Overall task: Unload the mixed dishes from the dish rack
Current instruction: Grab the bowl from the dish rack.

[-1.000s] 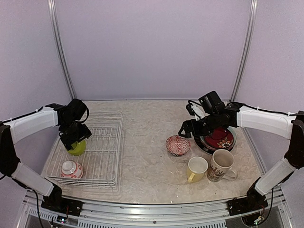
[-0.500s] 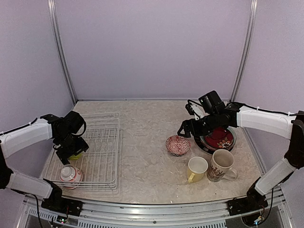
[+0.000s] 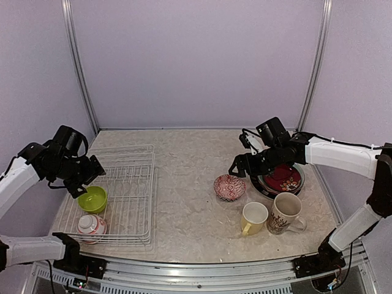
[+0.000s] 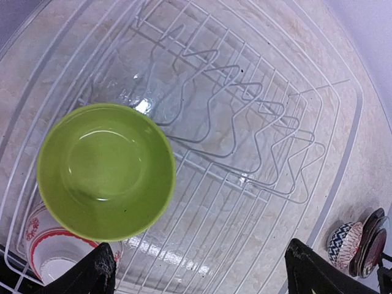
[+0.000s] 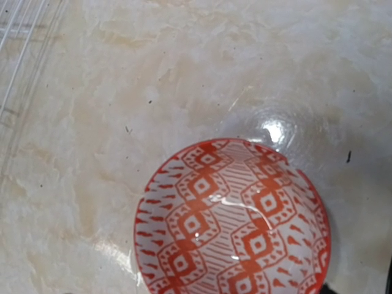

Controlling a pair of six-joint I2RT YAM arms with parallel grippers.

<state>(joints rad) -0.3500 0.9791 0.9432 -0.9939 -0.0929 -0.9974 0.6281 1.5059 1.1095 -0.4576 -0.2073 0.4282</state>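
Left jaws: spread wide, empty, hovering above green bowl (image 3: pixel 92 198) in rack (image 3: pixel 136 160) (a patterned bowl (image 3: pixel 92 225) sits just beside it in the same rack). Right jaws: spread apart, gripping nothing, above red bowl (image 3: pixel 229 187) on counter (image 3: pixel 190 214).

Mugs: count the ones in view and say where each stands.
2. The yellow mug stands on the table; the cream patterned mug stands just right of it. None in the dish rack.
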